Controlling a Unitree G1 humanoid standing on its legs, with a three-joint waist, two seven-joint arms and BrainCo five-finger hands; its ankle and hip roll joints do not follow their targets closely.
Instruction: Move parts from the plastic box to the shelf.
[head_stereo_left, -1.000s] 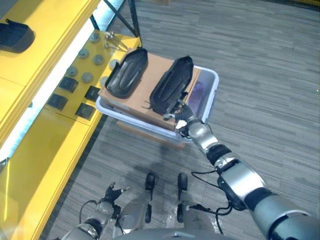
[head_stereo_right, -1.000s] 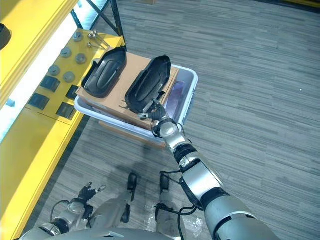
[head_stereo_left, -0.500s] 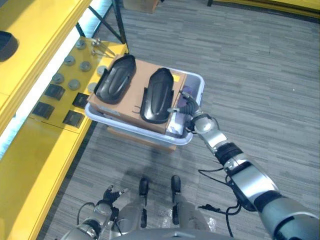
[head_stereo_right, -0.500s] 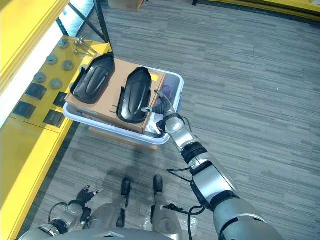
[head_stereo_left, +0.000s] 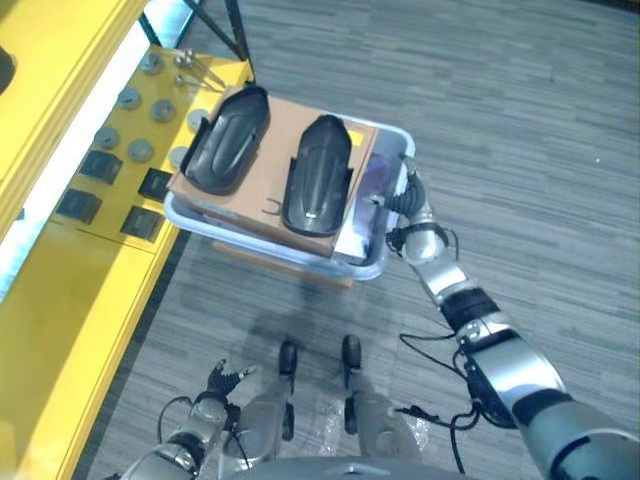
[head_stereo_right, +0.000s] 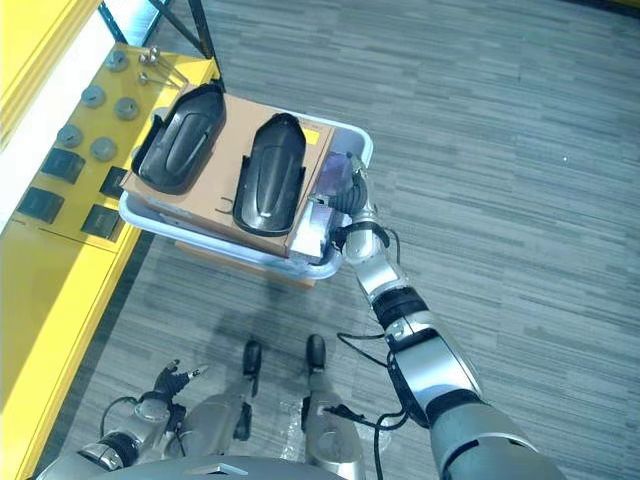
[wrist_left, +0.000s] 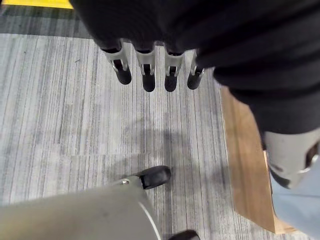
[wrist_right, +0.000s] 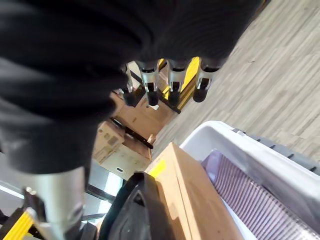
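Two black moulded plastic parts (head_stereo_left: 318, 172) lie on brown cardboard in the pale plastic box (head_stereo_left: 395, 150). The right hand (head_stereo_left: 408, 198) hovers at its rim, fingers relaxed, empty. The left hand (head_stereo_left: 222, 380) hangs low, fingers loose.

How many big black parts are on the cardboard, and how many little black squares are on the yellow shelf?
Big black parts: 2
Little black squares: 4
Total: 6
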